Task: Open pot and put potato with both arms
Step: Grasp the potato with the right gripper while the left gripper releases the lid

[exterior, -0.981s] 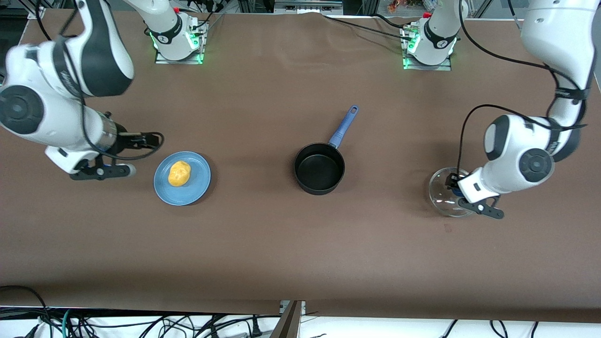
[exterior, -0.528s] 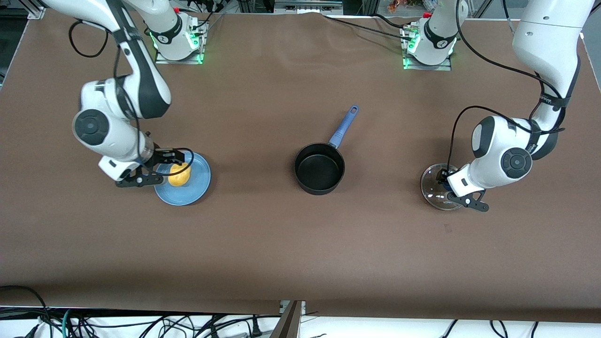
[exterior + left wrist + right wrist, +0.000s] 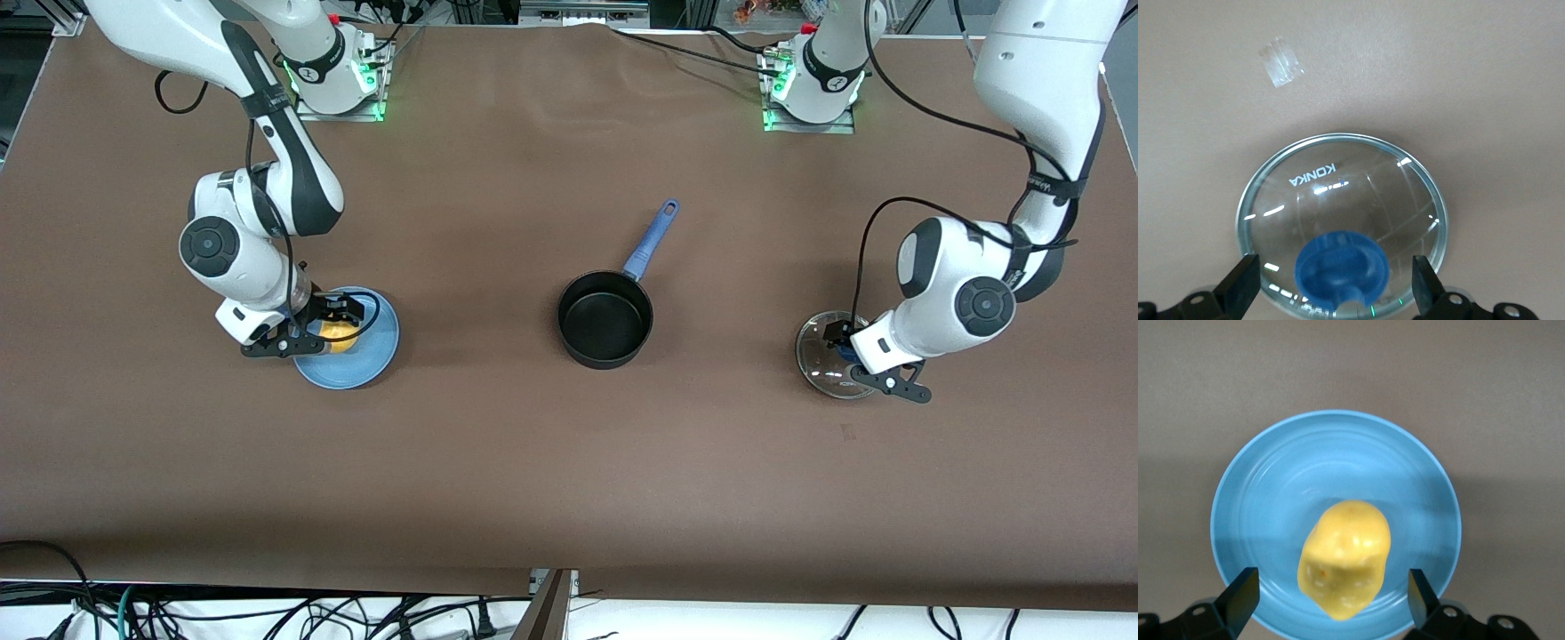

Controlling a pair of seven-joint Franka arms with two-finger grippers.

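The black pot (image 3: 605, 322) stands open mid-table, its blue handle (image 3: 652, 238) pointing toward the arms' bases. Its glass lid (image 3: 816, 357) lies flat on the table at the left arm's end. My left gripper (image 3: 843, 354) is open, just above the lid. In the left wrist view the fingers (image 3: 1241, 287) stand apart on either side of the blue knob (image 3: 1341, 267) of the lid (image 3: 1338, 193), not touching it. The yellow potato (image 3: 342, 335) lies on a blue plate (image 3: 369, 351). My right gripper (image 3: 333, 322) is open and low over it. In the right wrist view its fingertips (image 3: 1241, 595) flank the potato (image 3: 1345, 557).
A small patch of clear tape (image 3: 1281, 61) lies on the brown cloth near the lid. The blue plate (image 3: 1271, 493) sits at the right arm's end of the table. The arms' bases stand along the table's edge farthest from the front camera.
The right arm swung in from the table's end and came down over the potato. The left gripper and the lid shifted slightly toward the pot, and the lid now lies flat.
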